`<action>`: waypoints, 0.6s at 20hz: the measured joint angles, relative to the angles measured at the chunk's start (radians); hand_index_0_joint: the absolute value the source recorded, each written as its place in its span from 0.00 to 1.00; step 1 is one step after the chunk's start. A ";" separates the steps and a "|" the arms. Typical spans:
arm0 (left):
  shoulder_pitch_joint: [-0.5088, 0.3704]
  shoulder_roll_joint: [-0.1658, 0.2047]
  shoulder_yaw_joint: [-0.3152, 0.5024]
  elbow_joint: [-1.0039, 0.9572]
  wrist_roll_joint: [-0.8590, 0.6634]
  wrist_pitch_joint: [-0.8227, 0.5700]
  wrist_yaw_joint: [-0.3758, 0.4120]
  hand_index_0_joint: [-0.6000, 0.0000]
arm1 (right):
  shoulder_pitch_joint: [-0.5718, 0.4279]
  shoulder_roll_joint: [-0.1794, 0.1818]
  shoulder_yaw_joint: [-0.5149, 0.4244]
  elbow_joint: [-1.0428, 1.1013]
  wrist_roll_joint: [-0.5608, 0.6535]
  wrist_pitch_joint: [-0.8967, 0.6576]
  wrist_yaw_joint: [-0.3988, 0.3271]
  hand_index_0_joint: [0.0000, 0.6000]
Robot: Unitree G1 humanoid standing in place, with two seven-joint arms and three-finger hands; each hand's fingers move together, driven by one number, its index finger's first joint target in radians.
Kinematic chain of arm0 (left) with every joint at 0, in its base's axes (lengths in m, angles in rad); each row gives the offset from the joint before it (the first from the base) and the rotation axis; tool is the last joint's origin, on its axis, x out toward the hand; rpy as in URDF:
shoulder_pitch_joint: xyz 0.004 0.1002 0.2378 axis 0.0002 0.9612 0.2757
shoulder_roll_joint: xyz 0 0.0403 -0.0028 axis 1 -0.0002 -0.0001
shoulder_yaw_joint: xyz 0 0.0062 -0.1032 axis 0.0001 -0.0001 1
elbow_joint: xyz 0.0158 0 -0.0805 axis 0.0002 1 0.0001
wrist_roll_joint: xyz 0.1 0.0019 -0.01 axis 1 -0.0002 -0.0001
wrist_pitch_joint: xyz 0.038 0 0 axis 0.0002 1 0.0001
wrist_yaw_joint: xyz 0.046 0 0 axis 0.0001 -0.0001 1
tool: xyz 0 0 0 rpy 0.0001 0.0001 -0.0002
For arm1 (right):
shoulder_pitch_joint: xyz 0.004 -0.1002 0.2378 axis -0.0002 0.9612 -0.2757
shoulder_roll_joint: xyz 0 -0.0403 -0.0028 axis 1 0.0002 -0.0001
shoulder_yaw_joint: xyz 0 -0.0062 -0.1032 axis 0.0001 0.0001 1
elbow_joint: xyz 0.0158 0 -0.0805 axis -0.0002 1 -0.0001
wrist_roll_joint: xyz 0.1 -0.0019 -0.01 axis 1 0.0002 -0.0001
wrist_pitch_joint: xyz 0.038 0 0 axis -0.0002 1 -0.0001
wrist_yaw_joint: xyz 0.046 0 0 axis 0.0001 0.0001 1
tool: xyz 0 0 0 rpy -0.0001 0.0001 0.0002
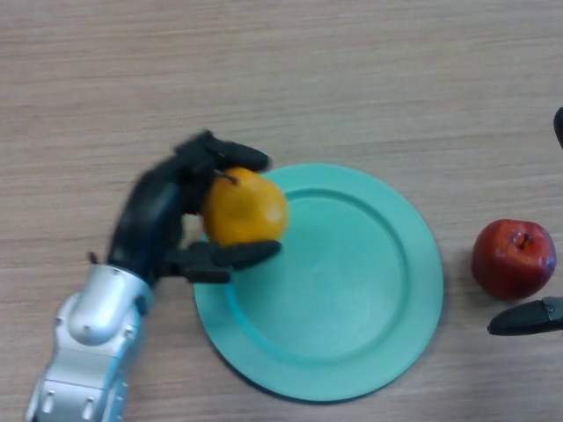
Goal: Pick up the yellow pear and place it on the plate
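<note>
Yellow-orange pear [245, 209], stem up, clasped by left hand [167, 215] over green plate's [387, 290] rim.

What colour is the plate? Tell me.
The plate is plain teal green with no pattern, seen best in the head view.
</note>
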 measured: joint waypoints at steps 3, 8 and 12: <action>-0.001 0.000 -0.060 0.031 0.004 -0.001 0.006 0.00 | 0.003 0.000 -0.001 -0.001 0.004 0.000 0.000 0.00; -0.005 0.001 -0.139 0.138 0.049 -0.011 0.043 0.00 | 0.007 0.000 -0.004 -0.009 0.010 0.000 0.000 0.00; -0.026 0.002 -0.154 0.180 0.163 -0.010 0.043 0.00 | 0.012 0.000 -0.021 -0.014 0.015 0.001 0.012 0.00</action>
